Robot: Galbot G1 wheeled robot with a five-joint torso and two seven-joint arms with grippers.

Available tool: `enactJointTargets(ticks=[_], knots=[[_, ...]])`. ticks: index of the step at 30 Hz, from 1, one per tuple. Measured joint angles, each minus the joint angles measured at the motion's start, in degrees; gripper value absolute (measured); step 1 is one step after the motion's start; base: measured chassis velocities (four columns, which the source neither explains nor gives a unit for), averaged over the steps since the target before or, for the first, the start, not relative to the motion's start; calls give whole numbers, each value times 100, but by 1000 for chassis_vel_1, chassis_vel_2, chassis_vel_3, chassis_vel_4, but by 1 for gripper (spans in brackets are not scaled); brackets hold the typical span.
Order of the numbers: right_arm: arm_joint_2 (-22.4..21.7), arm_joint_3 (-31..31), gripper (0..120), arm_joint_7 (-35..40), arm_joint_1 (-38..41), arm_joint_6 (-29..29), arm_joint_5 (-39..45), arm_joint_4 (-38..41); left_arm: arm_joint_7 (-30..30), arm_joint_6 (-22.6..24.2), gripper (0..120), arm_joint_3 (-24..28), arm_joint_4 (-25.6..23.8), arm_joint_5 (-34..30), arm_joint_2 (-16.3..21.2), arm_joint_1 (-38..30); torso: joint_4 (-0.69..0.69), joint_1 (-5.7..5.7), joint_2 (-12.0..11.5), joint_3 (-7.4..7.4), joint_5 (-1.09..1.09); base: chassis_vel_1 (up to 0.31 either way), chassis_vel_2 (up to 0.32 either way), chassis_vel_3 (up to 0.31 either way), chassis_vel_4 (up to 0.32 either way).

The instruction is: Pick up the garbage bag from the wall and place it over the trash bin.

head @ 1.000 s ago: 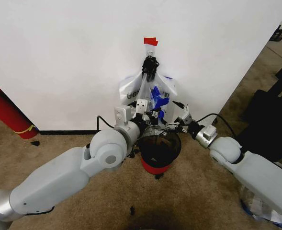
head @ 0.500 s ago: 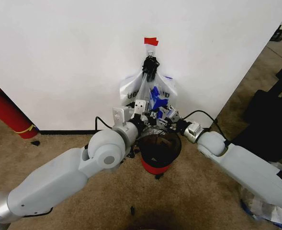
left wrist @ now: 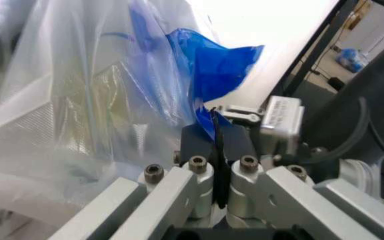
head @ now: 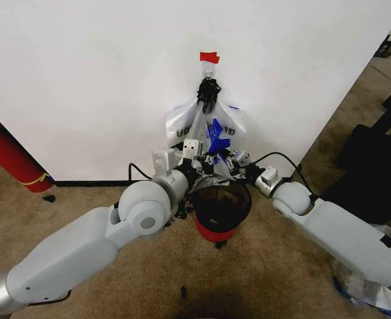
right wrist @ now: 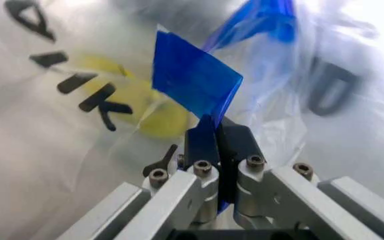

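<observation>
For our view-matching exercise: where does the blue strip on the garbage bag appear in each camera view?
Head view: blue strip at centre, on the garbage bag hanging above the trash bin.
Left wrist view: upper centre, above the shut left pincer.
Right wrist view: centre, clamped in the right pincer.
Shared landmark: the bag's translucent plastic.

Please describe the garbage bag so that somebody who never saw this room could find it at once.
Look at the white wall straight ahead, under the small piece of red tape. The garbage bag hangs there, just above the trash bin, with the left gripper and the right gripper at its lower part. It is thin, translucent white plastic with black letters, a yellow patch and blue pieces.
</observation>
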Motion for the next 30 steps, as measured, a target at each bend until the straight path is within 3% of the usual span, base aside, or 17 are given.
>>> enactJointTargets(ticks=[6,12,20,30], knots=[[-3,895,0,49,-729,-19,428,478,-5,-32,0,-382,-24,1,7,316,0,0,0,0,0,0,0,0,0],[-145,1896,0,82,-2049,166,528,1308,-21,-87,0,-833,-101,37,-20,901,0,-1,0,0,0,0,0,0,0],[-135,2632,0,62,-3107,295,329,1645,-28,-97,0,-1203,-320,30,29,1433,0,-1,0,-1,1,0,0,0,0],[70,3483,0,-65,-4412,397,81,2109,40,-76,0,-1773,-966,164,244,2606,-1,-1,1,-1,-1,0,0,0,0]])
